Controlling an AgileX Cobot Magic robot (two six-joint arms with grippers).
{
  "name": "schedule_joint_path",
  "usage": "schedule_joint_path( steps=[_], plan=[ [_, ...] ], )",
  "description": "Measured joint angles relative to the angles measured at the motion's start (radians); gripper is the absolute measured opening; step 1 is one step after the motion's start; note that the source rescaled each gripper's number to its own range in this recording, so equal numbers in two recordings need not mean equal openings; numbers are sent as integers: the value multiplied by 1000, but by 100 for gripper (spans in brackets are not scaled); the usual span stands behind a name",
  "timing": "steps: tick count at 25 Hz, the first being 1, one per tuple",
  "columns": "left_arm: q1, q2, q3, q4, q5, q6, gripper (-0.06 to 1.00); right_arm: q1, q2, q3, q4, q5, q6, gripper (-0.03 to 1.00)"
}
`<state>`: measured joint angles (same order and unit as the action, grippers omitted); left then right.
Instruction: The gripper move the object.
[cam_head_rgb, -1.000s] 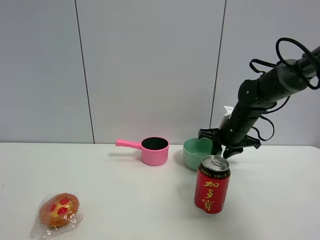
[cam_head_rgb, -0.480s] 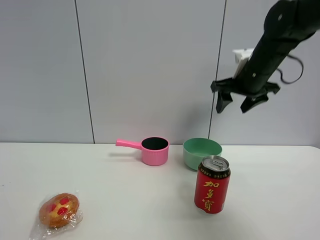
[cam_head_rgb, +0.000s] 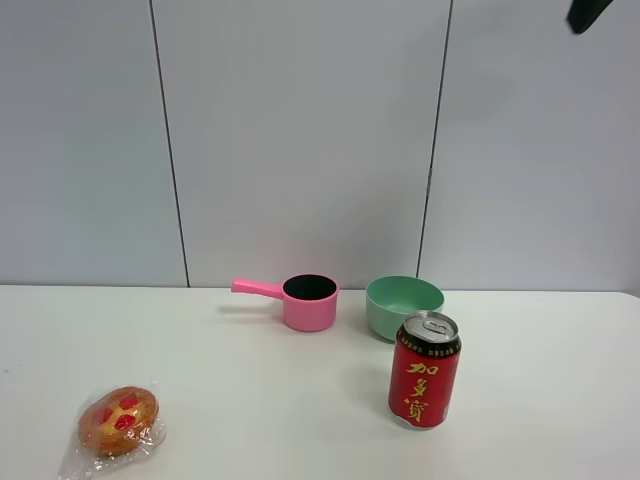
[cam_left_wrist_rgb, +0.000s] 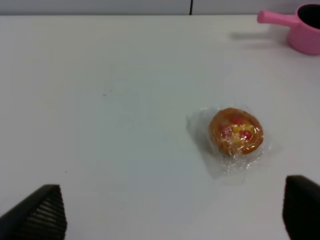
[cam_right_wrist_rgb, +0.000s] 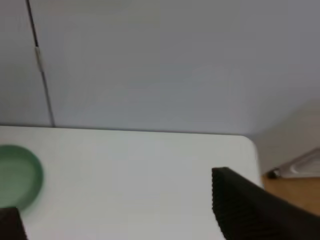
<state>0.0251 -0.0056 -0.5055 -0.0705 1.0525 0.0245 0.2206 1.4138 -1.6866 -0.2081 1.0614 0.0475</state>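
Observation:
The mint-green bowl (cam_head_rgb: 404, 305) stands on the white table (cam_head_rgb: 250, 400), behind the red can (cam_head_rgb: 424, 370) and to the right of the pink pot (cam_head_rgb: 308, 300). Nothing holds it. My right gripper is high above the table; only a dark tip (cam_head_rgb: 588, 12) shows at the top right corner. In the right wrist view its fingers (cam_right_wrist_rgb: 250, 210) stand wide apart and empty, with the bowl (cam_right_wrist_rgb: 17, 177) far below. My left gripper (cam_left_wrist_rgb: 170, 215) is open and empty above the table, short of the wrapped bun (cam_left_wrist_rgb: 236, 131). It is out of the high view.
A wrapped bun with red spots (cam_head_rgb: 119, 421) lies at the front left. The pink pot's handle points left, and it also shows in the left wrist view (cam_left_wrist_rgb: 305, 30). The table's right end (cam_right_wrist_rgb: 247, 145) shows in the right wrist view.
My right gripper rose from the bowl's rim, open, up and to the right, almost out of the high view. The bowl stayed on the table.

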Motion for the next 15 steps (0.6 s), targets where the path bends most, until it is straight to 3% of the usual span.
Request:
schedule_joint_path(
  steps=[4, 7, 15],
  plan=[
    [0, 0, 0, 0, 0, 0, 100, -1, -124, 0, -47, 130, 1, 80],
    [0, 0, 0, 0, 0, 0, 100, -1, -228, 44, -64, 145, 17, 80],
    [0, 0, 0, 0, 0, 0, 100, -1, -681, 494, -64, 141, 186, 80]
  ],
)
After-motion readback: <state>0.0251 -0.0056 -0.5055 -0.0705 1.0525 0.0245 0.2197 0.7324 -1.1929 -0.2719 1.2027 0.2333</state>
